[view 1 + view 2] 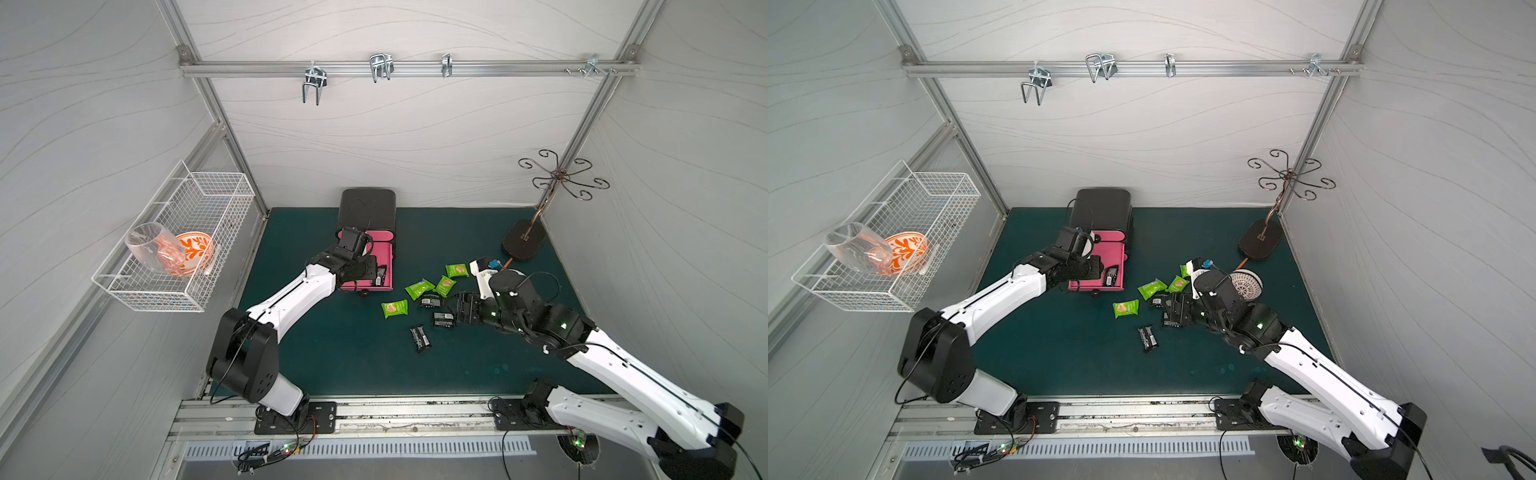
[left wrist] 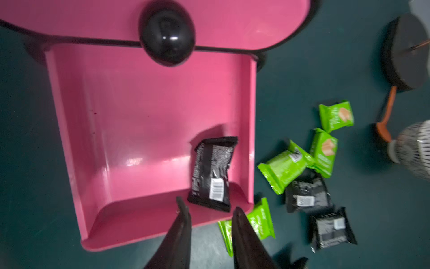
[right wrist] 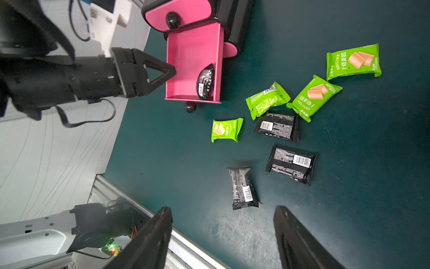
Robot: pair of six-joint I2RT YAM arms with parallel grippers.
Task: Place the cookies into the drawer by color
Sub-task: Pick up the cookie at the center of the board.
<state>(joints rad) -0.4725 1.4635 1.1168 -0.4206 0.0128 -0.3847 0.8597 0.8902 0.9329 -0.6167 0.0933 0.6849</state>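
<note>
Hovering over the pulled-out pink drawer (image 2: 139,116), the left gripper (image 2: 208,205) has its jaws a narrow gap apart and holds nothing. One black packet (image 2: 213,172) lies inside that drawer, in a corner by its front wall, on the side toward the loose packets. The black cabinet (image 1: 368,210) stands at the far edge of the tabletop (image 1: 332,365), with a closed pink front above the open drawer. Other cookies lie scattered around the middle of the tabletop, beside the drawer: four green packets (image 3: 314,97) and three black packets (image 3: 292,164). Two of the green ones touch a black one. The right gripper (image 3: 223,209) hangs above the tabletop near the black packets, jaws wide apart and empty.
</note>
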